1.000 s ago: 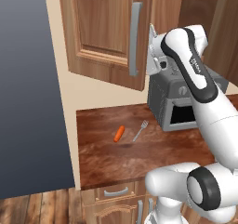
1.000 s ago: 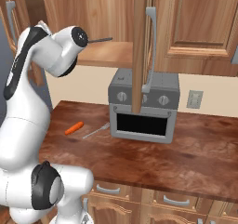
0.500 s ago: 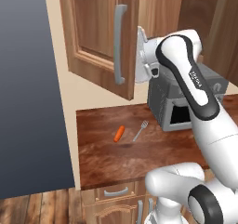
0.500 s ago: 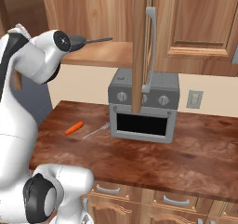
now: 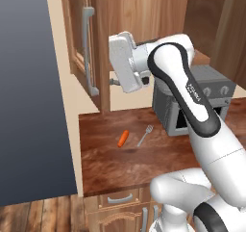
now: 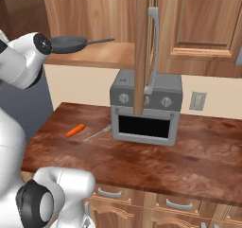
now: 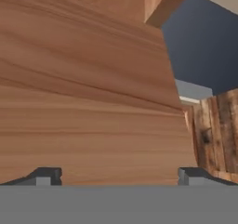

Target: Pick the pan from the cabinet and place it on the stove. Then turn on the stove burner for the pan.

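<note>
1. The gripper point(image 7: 119, 174), jaws spread wide and empty, faces a wooden door panel point(image 7: 88, 88).
2. The pan point(image 6: 70, 44) lies on the cabinet point(image 6: 101, 52) shelf, just beside the hand.
3. Right base view shows the pan; hand view shows wood.

Kitchen corner, wood throughout.
Brown counter point(image 6: 198, 151), cream wall point(image 6: 80, 83) at 12 o'clock, plank floor point(image 5: 38, 216) at 7, outlet point(image 6: 198, 100).

Carrot point(image 5: 123, 138) beside fork point(image 5: 145, 135)
</note>
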### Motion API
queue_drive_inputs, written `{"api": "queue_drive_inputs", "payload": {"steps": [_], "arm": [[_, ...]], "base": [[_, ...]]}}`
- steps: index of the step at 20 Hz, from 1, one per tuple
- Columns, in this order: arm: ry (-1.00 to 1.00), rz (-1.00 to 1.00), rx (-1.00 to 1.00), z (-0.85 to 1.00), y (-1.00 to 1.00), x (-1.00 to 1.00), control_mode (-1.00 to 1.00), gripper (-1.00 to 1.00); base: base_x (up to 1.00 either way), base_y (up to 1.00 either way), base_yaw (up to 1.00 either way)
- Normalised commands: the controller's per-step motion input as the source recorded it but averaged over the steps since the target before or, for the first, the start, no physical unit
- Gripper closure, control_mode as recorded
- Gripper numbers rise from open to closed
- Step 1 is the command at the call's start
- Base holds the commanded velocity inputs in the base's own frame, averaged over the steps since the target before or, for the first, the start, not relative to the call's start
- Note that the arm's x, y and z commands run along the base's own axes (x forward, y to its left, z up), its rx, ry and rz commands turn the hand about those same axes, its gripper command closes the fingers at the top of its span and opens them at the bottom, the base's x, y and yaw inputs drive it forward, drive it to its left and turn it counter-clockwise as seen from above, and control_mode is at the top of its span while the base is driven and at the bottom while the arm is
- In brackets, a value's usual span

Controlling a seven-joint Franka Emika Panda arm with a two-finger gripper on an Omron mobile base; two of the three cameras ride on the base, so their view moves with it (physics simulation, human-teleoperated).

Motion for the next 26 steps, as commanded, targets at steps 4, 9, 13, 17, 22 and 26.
{"api": "queue_drive_inputs", "payload": {"steps": [4,9,13,17,22,26], "arm": [[0.00,0.07,0.00,0.00,0.52,-0.36,-1.00,-1.00],[0.01,0.04,0.00,0.00,0.43,-0.21,-1.00,-1.00],[0.00,0.03,0.00,0.00,-0.14,0.01,-1.00,-1.00],[-0.03,0.00,0.00,0.00,-0.45,0.00,-1.00,-1.00],[-0.02,-0.06,0.00,0.00,-0.56,0.07,-1.00,-1.00],[-0.02,-0.17,0.00,0.00,-0.59,0.14,-1.00,-1.00]], "base": [[0.00,0.00,0.00],[0.00,0.00,0.00],[0.00,0.00,0.00],[0.00,0.00,0.00],[0.00,0.00,0.00],[0.00,0.00,0.00]]}}
